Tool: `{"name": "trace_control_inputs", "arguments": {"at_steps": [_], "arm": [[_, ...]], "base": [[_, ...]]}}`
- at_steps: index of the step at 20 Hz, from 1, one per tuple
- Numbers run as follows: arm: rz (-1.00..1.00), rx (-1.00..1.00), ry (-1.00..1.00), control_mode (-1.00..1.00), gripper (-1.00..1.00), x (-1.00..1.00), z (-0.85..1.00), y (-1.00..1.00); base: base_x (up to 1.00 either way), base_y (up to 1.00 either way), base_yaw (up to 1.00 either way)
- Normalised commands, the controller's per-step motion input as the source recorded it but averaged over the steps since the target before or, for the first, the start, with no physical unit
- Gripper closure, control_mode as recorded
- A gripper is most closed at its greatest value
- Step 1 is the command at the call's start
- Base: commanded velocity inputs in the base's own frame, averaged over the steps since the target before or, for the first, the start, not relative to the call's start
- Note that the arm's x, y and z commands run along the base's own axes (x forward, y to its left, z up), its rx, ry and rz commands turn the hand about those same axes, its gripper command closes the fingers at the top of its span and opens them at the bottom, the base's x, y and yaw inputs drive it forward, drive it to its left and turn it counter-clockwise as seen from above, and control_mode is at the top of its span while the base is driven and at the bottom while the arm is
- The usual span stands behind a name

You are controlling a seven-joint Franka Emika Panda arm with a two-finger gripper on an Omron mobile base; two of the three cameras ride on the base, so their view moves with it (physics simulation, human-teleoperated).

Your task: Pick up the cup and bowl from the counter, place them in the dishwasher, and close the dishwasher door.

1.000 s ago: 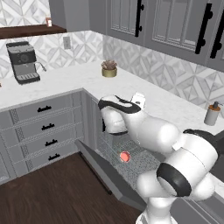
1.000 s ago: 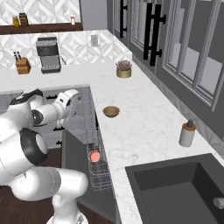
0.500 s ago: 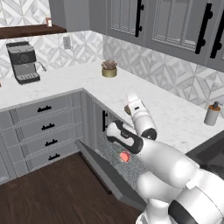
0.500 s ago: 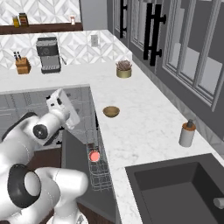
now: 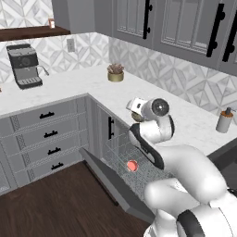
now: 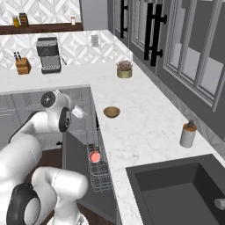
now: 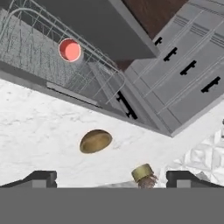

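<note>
Below the two-finger gripper (image 7: 111,177), which is open with nothing between its tips, sits the small shallow golden-brown wooden bowl (image 7: 96,141) on the white marble-look counter (image 7: 39,131). Further out from the gripper, past the counter edge, the small white cup with the salmon-red inside (image 7: 69,50) stands in the grey wire rack (image 7: 39,48) of the dishwasher (image 5: 139,173). The flat grey dishwasher door (image 5: 113,185) hangs down open. A tan pot with a plant (image 7: 143,175) is farther back on the counter.

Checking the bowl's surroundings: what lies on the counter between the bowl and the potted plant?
Nothing: in the right base view the counter is bare marble between the bowl and the potted plant.
</note>
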Motion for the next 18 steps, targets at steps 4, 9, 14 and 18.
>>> {"name": "trace_control_inputs", "arguments": {"at_steps": [4,9,14,18], "arm": [[0.25,-0.28,0.48,-1.0,-1.0,0.19,-0.43,-0.01],[0.27,-0.31,0.18,-1.0,-1.0,0.57,-0.92,0.02],[0.3,-0.16,0.29,-1.0,-1.0,0.75,-0.65,-0.09],[0.31,-0.02,0.18,-1.0,-1.0,0.6,-0.29,-0.21]], "base": [[0.0,0.0,0.0],[0.0,0.0,0.0],[0.0,0.0,0.0],[0.0,0.0,0.0]]}}
